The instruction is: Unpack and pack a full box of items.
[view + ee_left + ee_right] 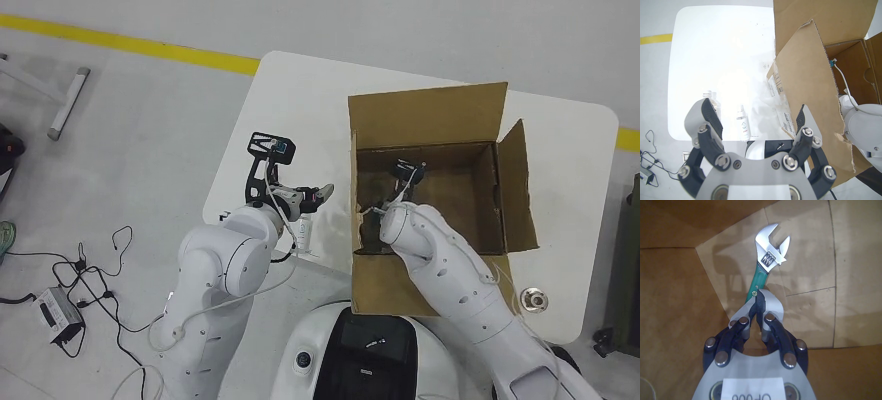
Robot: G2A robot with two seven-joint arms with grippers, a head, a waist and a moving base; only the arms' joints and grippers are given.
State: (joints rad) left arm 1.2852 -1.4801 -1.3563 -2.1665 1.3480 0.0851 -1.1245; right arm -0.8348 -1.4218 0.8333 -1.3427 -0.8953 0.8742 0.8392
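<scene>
Inside the box (430,115), the right gripper (758,298) was closed on itself over the wrench's green handle. The left gripper (754,104) hung spread wide over the table (715,47) edge, above what seemed a spray bottle (743,123).

Brown box (430,115), green-and-silver wrench (761,275), white desk (290,100).
The box is plain brown cardboard with white, black-printed labels on its outer wall. Inside the box, the wrench has a green handle with a small gold mark and a silver head. The left gripper (754,106) and right gripper (759,294) are pale grey with black ribbed pads. Beside the box stand a clear bottle (714,102) and a white spray bottle (743,123). Beyond the box, a yellow stripe (130,42) crosses the grey floor (120,130).
</scene>
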